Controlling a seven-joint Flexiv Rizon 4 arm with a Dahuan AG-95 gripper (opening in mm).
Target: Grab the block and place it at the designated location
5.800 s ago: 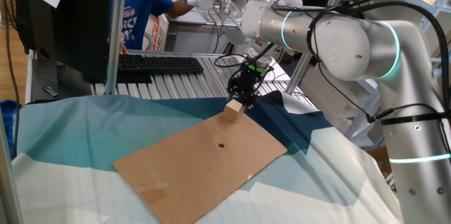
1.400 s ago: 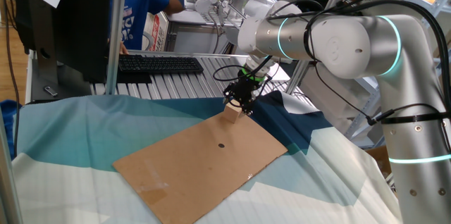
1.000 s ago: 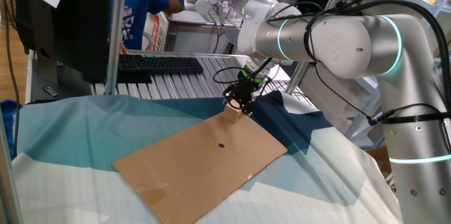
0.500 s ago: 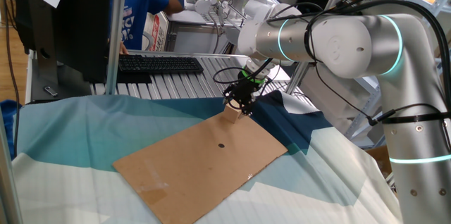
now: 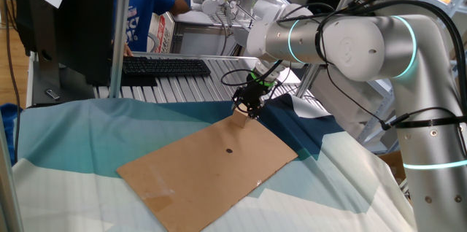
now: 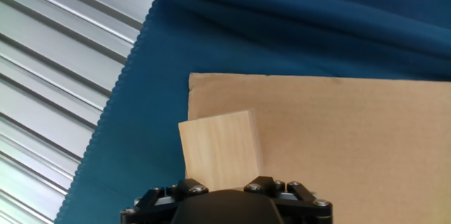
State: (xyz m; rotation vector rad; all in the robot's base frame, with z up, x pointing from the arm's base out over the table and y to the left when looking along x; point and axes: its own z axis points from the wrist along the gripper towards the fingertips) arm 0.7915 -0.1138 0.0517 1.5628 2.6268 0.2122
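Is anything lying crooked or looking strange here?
Only the block: it sits at the corner of the cardboard, turned slightly against its edges, and one side seems to reach just past the edge over the blue cloth. Nothing looks damaged.

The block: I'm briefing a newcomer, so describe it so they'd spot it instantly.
Find the brown cardboard sheet on the blue cloth. At its far corner, under the gripper, sits the block: a pale wooden cube, the only raised thing there.

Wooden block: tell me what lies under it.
The wooden block is over the corner of the cardboard sheet, which lies on blue cloth. The block itself hides its base, so contact with the cardboard cannot be told; the gripper covers its near edge.
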